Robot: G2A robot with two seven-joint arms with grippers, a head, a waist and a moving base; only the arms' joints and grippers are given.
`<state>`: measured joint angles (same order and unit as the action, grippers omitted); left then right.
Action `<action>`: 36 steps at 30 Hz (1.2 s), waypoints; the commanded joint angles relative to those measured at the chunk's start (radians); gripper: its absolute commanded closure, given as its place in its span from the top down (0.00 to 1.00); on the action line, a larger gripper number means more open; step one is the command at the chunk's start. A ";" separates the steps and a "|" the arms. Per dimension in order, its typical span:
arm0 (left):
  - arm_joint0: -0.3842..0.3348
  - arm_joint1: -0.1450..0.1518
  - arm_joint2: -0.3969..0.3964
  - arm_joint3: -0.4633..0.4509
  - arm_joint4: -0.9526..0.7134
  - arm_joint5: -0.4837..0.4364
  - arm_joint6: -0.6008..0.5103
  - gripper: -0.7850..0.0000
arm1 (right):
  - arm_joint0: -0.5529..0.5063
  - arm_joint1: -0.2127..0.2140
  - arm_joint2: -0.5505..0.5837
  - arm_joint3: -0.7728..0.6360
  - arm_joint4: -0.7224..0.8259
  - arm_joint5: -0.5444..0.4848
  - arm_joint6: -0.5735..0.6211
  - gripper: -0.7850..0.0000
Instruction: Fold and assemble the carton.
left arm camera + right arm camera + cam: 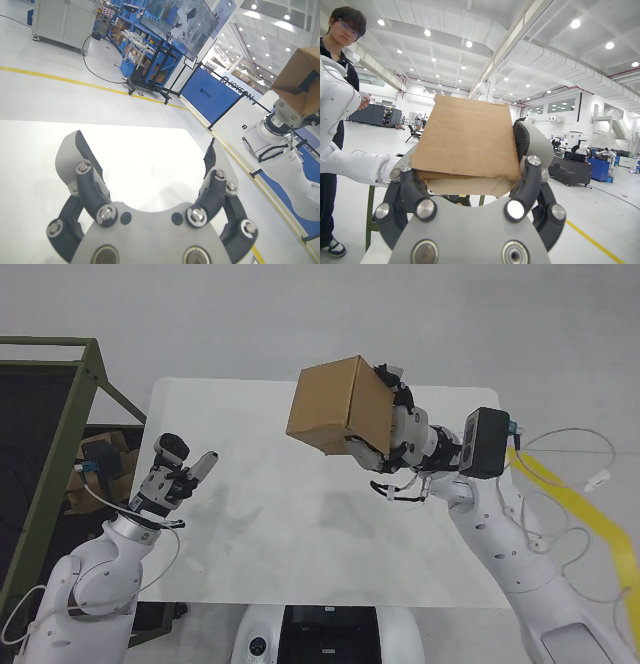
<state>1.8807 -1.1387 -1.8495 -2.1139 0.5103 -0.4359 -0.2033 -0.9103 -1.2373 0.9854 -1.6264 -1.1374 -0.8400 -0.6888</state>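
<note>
The brown carton [338, 404] is held in the air above the far right part of the white table [300, 534], tilted, its box shape formed. My right gripper [392, 414] is shut on the carton at its right side. In the right wrist view the carton [467, 140] sits between the fingers [527, 140], with loose flaps toward the palm. My left gripper [190, 469] hovers open over the table's left edge, far from the carton. In the left wrist view its fingers [85, 155] stand wide apart with nothing between them, and the carton [297, 80] shows farther off.
A green metal frame [60, 424] with boxes inside stands left of the table. Yellow floor tape [590, 524] and cables lie to the right. A person stands behind the left arm in the right wrist view, touching nothing.
</note>
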 commanded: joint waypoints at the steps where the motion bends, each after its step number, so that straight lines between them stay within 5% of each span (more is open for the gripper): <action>1: 0.000 0.000 0.000 0.000 0.000 0.000 0.000 1.00 | 0.013 -0.006 -0.010 0.015 0.020 -0.007 0.000 0.00; 9: -0.007 0.000 0.003 0.000 0.001 0.005 0.003 1.00 | 0.033 -0.013 -0.001 0.026 -0.032 -0.014 -0.020 0.00; 21: -0.036 0.000 -0.003 0.011 0.003 0.016 -0.013 1.00 | -0.048 0.023 0.134 -0.173 -0.473 0.151 -0.034 0.00; 36: -0.037 -0.003 -0.007 0.016 0.004 0.029 -0.010 1.00 | -0.195 0.063 0.254 -0.422 -0.830 0.347 0.046 0.00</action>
<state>1.8437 -1.1411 -1.8564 -2.0982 0.5135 -0.4076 -0.2144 -1.0999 -1.1759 1.2362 -2.0413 -1.9542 -0.5005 -0.6468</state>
